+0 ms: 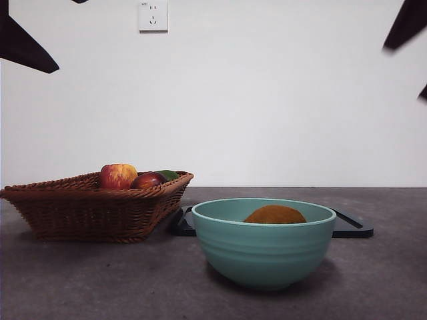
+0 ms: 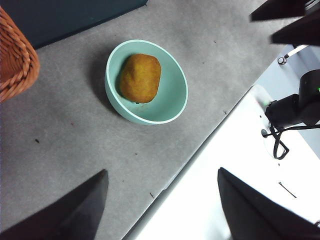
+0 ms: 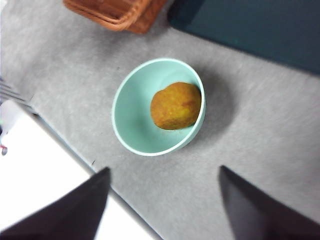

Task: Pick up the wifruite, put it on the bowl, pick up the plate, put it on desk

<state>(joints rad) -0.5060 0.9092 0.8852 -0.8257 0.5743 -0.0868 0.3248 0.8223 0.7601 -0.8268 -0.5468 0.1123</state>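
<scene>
From my station I see a brown wicker basket (image 1: 93, 210) sitting to the left in the front view, its woven rim flaring outward. Inside it lie a red-yellow streaked apple (image 1: 118, 176), a dark red fruit (image 1: 148, 180) just beside it, and a bit of something green (image 1: 169, 175) behind that, which I cannot identify. A flat dark tray (image 1: 352, 227) lies further back, its edges poking out on both sides. On the white wall (image 1: 280, 100) behind, I can make out a white power socket (image 1: 153, 15) near the top. A corner of the basket also appears in both wrist views.
</scene>
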